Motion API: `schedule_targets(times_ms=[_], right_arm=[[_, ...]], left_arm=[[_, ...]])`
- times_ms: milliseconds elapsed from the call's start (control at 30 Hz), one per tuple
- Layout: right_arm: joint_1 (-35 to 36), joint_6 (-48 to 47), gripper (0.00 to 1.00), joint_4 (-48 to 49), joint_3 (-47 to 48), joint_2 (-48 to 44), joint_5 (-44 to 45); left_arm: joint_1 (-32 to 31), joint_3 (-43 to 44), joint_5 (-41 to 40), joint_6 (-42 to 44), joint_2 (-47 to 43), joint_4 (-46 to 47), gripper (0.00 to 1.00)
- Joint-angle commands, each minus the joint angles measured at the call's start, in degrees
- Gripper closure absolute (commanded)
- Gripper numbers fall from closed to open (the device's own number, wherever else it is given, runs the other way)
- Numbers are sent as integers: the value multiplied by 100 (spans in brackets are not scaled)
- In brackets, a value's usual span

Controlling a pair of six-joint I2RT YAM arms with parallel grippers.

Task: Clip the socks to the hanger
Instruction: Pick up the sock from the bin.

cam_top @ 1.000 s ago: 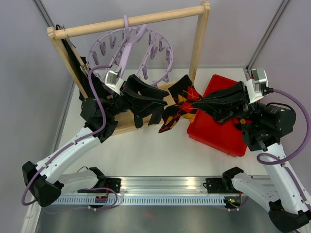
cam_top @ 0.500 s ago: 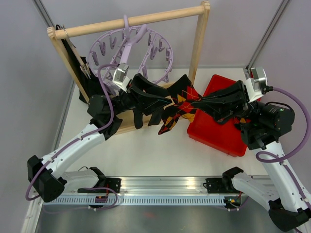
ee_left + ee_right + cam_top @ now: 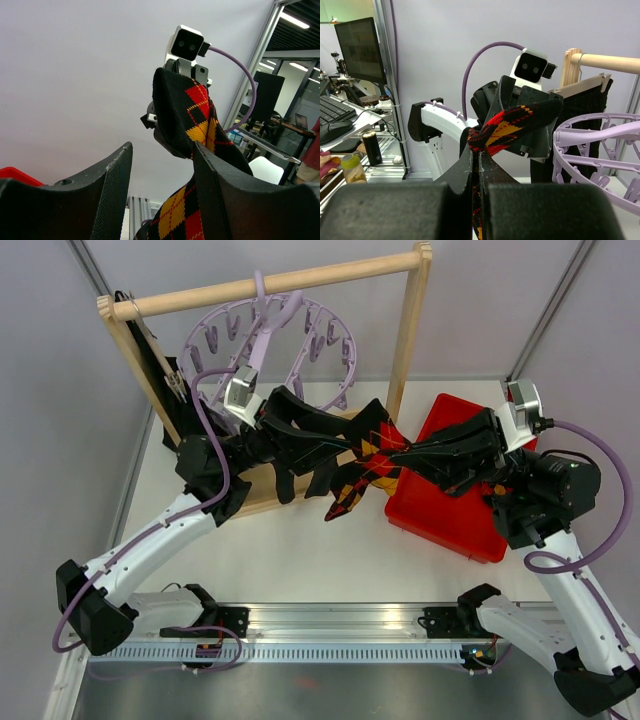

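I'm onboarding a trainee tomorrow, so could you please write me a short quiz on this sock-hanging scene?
1. True or false: the right gripper is shut on the argyle sock.
2. What does the hanger hang from? A) the wooden rail B) a ceiling hook C) a door handle
3. Fill in: the left gripper is ___.
Key: 1 true; 2 A; 3 open.
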Motion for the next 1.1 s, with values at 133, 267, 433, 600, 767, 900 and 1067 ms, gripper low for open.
schedule_targets(times_ms=[133,267,433,600,767,900,1067], right_arm=[[122,-48,100,227,-48,32,-93],[175,-154,100,131,-48,33,-84],[245,-338,100,-106,-66,15,-32],[271,-732,100,-649,-31,-20,118],[271,-1655,87,-1968,197,-108,818],[271,-2350,39,-3424,417,-161,1731],[263,-2948,15,-4570,593,-161,2875]], left_arm=[[-39,305,121,-201,125,383,43],[-47,340,78,-201,160,392,43],[-65,349,51,-219,169,426,55],[-83,384,113,-219,178,392,97],[-83,375,245,-44,55,103,98],[-83,454,227,640,-243,-898,98],[-74,560,-123,1335,-701,-2277,98]])
